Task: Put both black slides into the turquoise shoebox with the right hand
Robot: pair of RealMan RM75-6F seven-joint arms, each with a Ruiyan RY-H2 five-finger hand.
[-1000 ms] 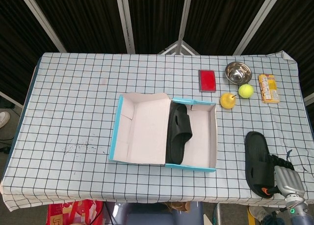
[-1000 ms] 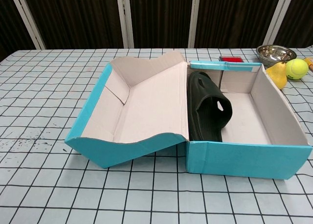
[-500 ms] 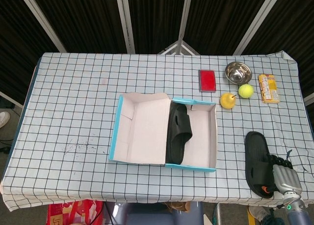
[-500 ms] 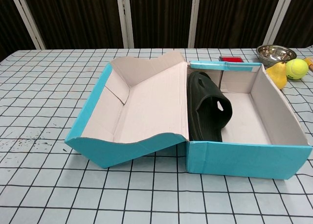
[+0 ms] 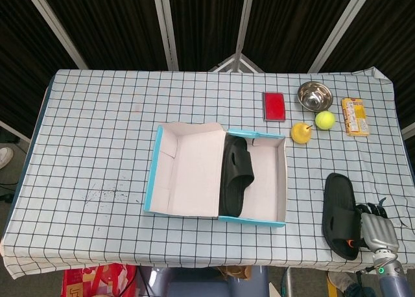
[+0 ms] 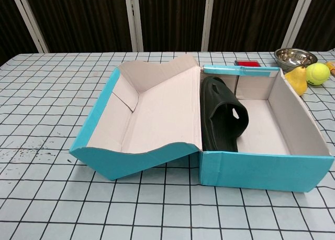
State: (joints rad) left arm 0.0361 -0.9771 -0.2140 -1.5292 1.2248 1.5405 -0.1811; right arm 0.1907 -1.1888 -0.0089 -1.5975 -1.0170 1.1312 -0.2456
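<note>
Two black slides are out. One slide (image 5: 236,177) stands on its side in the turquoise shoebox (image 5: 254,220), against the left wall of the box's base. The other slide (image 5: 340,214) lies on the checked tablecloth (image 5: 97,135) at about four o'clock from the box, well apart from it.

There is one shoebox, its lid (image 5: 187,171) folded open to the left. At about one o'clock sit one red case (image 5: 273,106), one steel bowl (image 5: 314,95), one tennis ball (image 5: 325,119), one yellow pear (image 5: 300,132) and one yellow packet (image 5: 355,116).

Only the head view shows the second slide and the right hand (image 5: 375,227), which touches that slide's right edge; I cannot tell whether it grips. The chest view shows the boxed slide's strap, with no hand in sight.
</note>
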